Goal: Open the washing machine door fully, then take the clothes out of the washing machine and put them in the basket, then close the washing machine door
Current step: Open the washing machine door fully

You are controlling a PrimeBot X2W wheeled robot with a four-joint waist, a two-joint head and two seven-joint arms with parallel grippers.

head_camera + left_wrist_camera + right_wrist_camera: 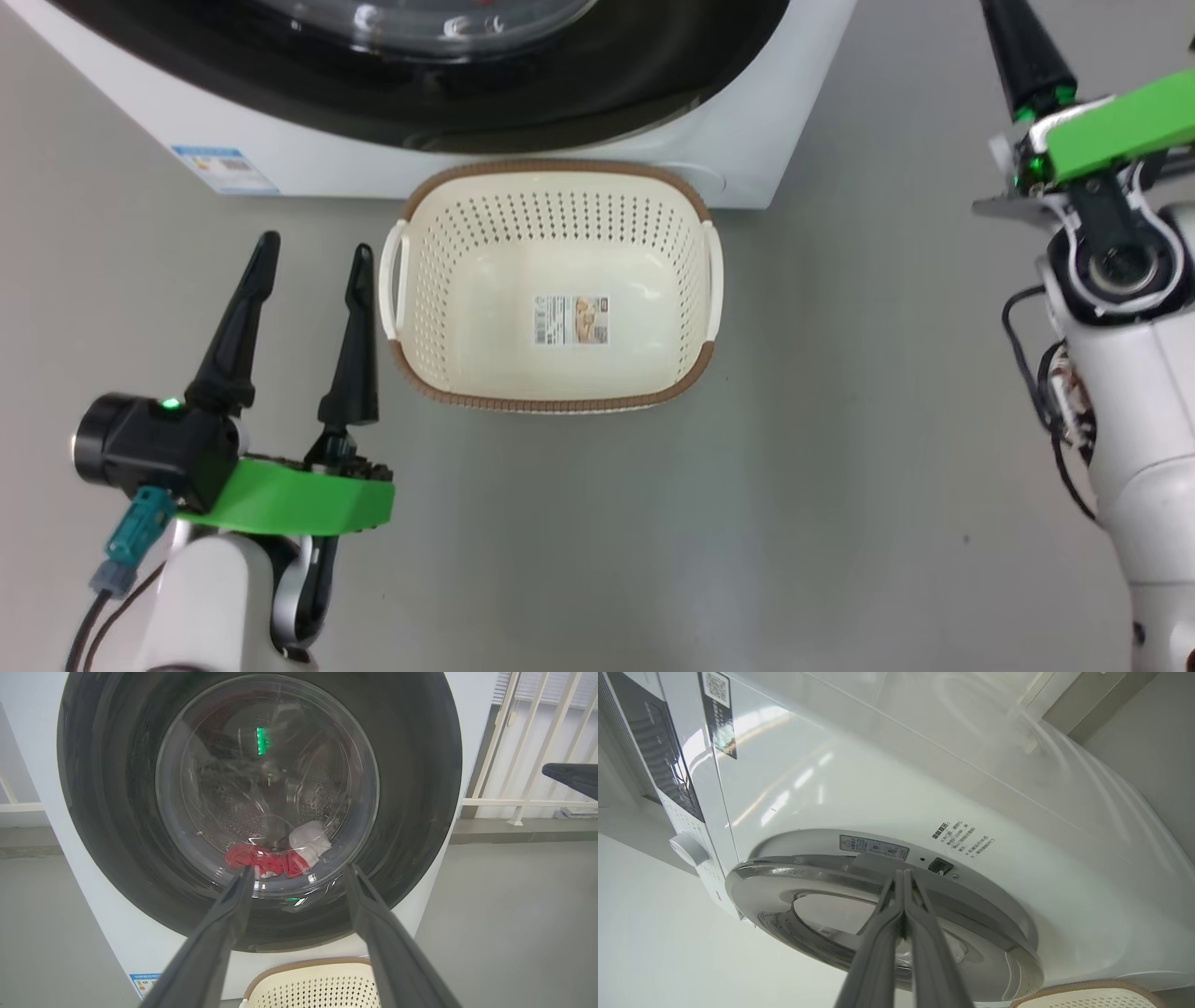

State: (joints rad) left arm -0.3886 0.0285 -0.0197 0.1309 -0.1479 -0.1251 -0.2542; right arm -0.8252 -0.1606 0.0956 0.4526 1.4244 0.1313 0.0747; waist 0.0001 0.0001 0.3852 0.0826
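Cream perforated plastic basket (551, 403) sat on grey floor (840, 467), just before white box-shaped washing machine (467, 159), under its round black-rimmed glass door (411, 788). Red-and-white fabric clothes (266, 861) lay inside, behind glass. Left gripper (316, 245) stood left of basket.

**Tally of what is showing**

One washing machine (373, 163) is showing, bearing one round door (411, 812), one blue sticker (224, 168) and one white knob (689, 848). One basket (551, 403) is showing two side handles (390, 280) and one paper label (570, 320). One red-and-white bundle of clothes (275, 858) is lying bunched; the number of garments cannot be told. Two end effectors are showing, the left end effector (316, 245) and the right end effector (902, 877), each carrying two fingers (238, 327).
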